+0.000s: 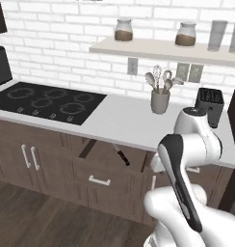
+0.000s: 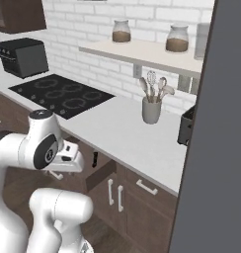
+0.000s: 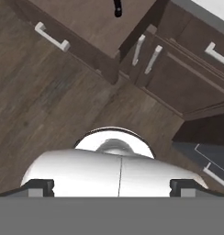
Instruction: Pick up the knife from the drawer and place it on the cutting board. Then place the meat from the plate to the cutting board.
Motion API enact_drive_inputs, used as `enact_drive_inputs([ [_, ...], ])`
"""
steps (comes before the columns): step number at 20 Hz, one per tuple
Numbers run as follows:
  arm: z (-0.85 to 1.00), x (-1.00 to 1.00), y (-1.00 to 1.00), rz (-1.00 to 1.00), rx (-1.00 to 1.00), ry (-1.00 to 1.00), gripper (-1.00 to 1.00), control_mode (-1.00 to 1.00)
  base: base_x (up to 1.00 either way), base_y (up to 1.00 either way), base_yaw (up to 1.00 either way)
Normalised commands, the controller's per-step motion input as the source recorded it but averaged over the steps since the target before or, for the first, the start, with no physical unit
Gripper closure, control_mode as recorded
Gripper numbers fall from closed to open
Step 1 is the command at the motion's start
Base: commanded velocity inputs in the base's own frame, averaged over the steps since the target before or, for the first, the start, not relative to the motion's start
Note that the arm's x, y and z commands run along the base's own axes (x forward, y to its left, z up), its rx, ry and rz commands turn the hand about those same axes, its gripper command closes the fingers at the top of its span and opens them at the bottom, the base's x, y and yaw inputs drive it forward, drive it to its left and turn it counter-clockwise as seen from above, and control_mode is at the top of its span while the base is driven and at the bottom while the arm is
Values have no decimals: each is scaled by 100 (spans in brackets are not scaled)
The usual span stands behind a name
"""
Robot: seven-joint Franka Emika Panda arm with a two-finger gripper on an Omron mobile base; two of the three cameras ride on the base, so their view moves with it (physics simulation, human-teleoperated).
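The dark brown drawer (image 1: pixel 97 176) under the counter stands pulled open, its white bar handle facing out. Inside lies the knife (image 1: pixel 122 157), black handle toward the front and blade pointing back; it also shows as a dark shape (image 2: pixel 95 159) and at the top edge of the hand view (image 3: pixel 117 7). My gripper (image 3: pixel 111 187) is open, its fingertips (image 3: pixel 38 187) far apart with nothing between them. It hangs in front of the drawer (image 3: pixel 93 20), well short of the knife, facing the floor. The cutting board, plate and meat are out of view.
A black cooktop (image 1: pixel 47 101) fills the counter's left. A utensil cup (image 1: pixel 160 101) and a black toaster (image 1: pixel 209 103) stand at the back right, under a shelf (image 1: pixel 153 49) with jars. Cabinet doors (image 3: pixel 146 53) flank the drawer. A tall grey panel (image 2: pixel 216 148) blocks the right.
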Motion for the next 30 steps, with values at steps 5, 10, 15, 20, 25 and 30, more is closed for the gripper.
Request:
enact_drive_inputs([
  [5, -35, 96, 82, -14, 0, 0, -100, -100, 0, 0, 0],
  [10, -19, 100, 54, -25, 3, 0, -100, -100, 0, 0, 0],
  [15, -29, 86, 34, -13, 2, 15, -100, -100, 0, 0, 0],
  [20, -29, 67, 20, -4, 0, 12, -100, -100, 0, 0, 0],
  [25, -38, 56, 14, 0, 0, 9, -100, -100, 0, 0, 0],
  [30, -51, 41, 19, 0, 0, 1, -100, -100, 0, 0, 0],
])
